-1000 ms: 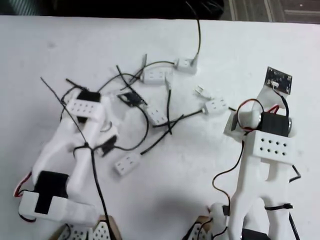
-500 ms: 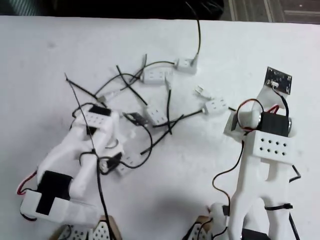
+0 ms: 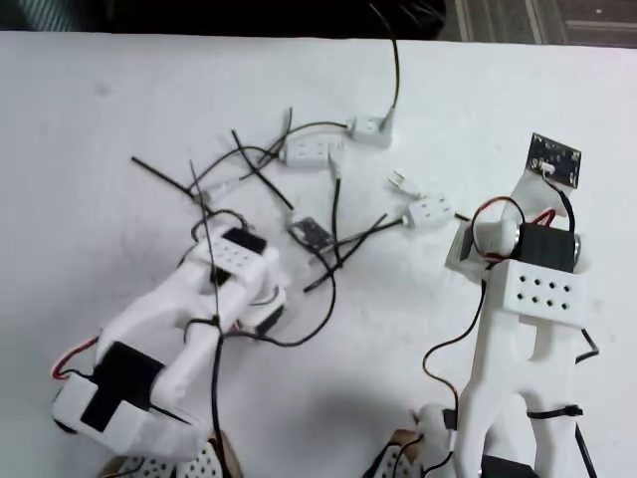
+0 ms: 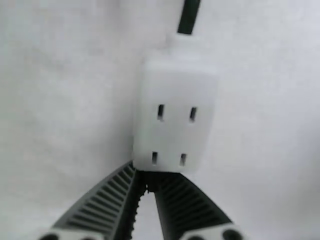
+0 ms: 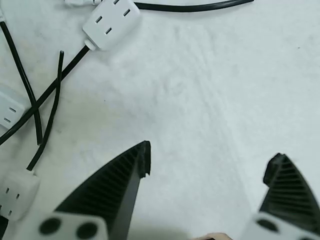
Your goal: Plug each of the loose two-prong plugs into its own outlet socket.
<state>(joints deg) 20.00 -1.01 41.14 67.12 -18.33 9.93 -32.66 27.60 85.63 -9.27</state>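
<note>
A white outlet socket (image 4: 175, 115) with two pairs of slots lies on the table, its black cable leaving the far end. My left gripper (image 4: 145, 176) is shut, fingertips against the socket's near edge. From above, the left arm (image 3: 234, 261) covers that socket. The arm's dark circuit board shows beside it among black cables. More white sockets (image 3: 311, 149) (image 3: 370, 129) (image 3: 430, 211) and a small white plug (image 3: 401, 181) lie farther back. My right gripper (image 5: 210, 162) is open over bare table, with a socket (image 5: 112, 20) ahead of it.
Loose black cables (image 3: 333, 214) cross the middle of the table. The right arm (image 3: 537, 294) stands at the right with a small circuit board (image 3: 554, 159) at its tip. The table's far edge (image 3: 299, 36) meets a dark background. Cardboard pieces (image 3: 214, 453) sit at the near edge.
The left arm has swung right and toward the near edge, over the socket there. The arm's dark circuit board and its cable shifted right with it. The right arm has not moved.
</note>
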